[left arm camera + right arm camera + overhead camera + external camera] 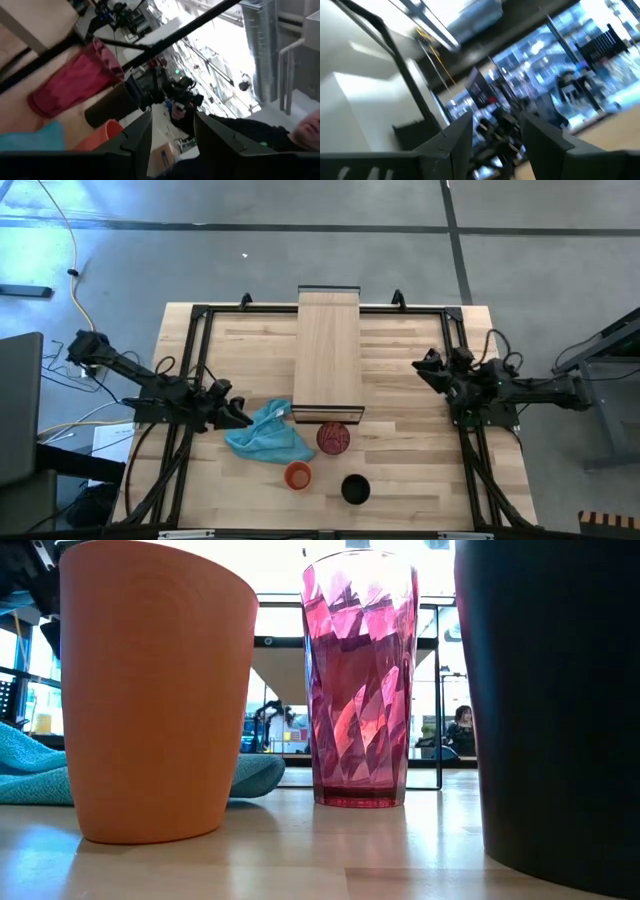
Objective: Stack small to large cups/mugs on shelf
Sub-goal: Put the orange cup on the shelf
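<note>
1. The small orange-red round cup (297, 475), mid-sized black round cup (355, 489) and larger see-through pinkish-red cup (333, 438) stand apart on the slatted wooden bench (420, 470); the pinkish one is just off the long pale wood shelf (328, 352).
2. The left gripper (240, 417) has its fingers (137, 142) parted and empty, beside the light blue cloth (268, 437).
3. The right gripper (422, 366), fingers (460, 137) apart and empty, moves at the bench's right side.

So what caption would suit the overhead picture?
Two moving arms flank a pale wooden shelf plank; pink tumbler, orange cup, black cup and blue cloth wait below.
</note>
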